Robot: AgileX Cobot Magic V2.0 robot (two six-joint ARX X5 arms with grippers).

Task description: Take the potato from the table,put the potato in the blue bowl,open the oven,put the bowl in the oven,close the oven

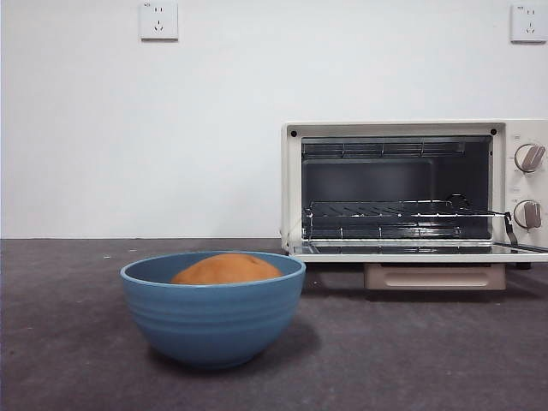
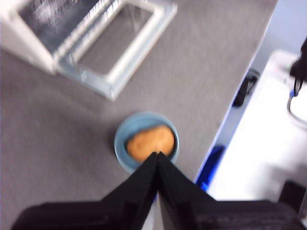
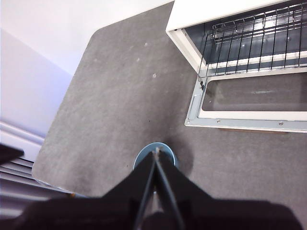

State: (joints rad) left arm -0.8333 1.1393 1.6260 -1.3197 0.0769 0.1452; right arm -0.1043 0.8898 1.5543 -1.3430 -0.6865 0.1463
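Observation:
The orange-brown potato [image 1: 227, 269] lies inside the blue bowl [image 1: 212, 310], which stands on the dark grey table [image 1: 68, 342] near its front. The cream oven [image 1: 411, 188] stands behind and to the right with its door [image 1: 411, 250] folded down flat and the wire rack showing inside. My left gripper [image 2: 158, 154] hangs high above the bowl [image 2: 146, 141] and potato [image 2: 150, 143], jaws shut and empty. My right gripper [image 3: 156, 151] is also high, shut and empty, its tip over the bowl's rim [image 3: 154, 155]. Neither gripper shows in the front view.
The open oven door [image 3: 249, 103] juts out over the table toward the bowl, with a gap of bare table [image 3: 115, 100] between them. The table's edge [image 2: 225, 124] runs close beside the bowl, with a white surface [image 2: 259, 143] beyond it. Wall sockets [image 1: 159, 20] sit high behind.

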